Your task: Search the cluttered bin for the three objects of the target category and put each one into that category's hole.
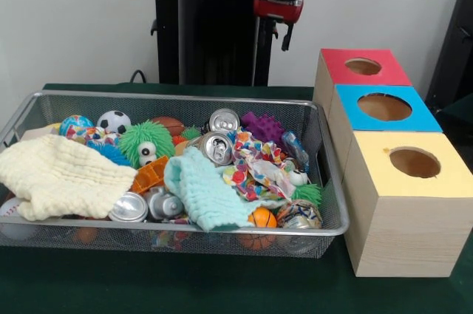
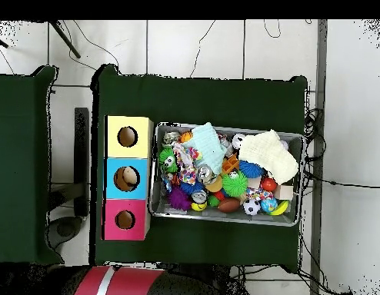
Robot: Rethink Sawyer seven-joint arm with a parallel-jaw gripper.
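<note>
yellow box (image 1: 410, 203) nearest; hand (image 1: 285, 39) raised, touching nothing.

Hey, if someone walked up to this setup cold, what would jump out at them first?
Most likely the wire mesh bin, heaped with toys, drink cans and cloths, including a fuzzy green toy with googly eyes near its middle and a cream cloth draped over one end. Next, the row of three wooden boxes beside the bin, topped red, blue and yellow, each with a round hole.
</note>
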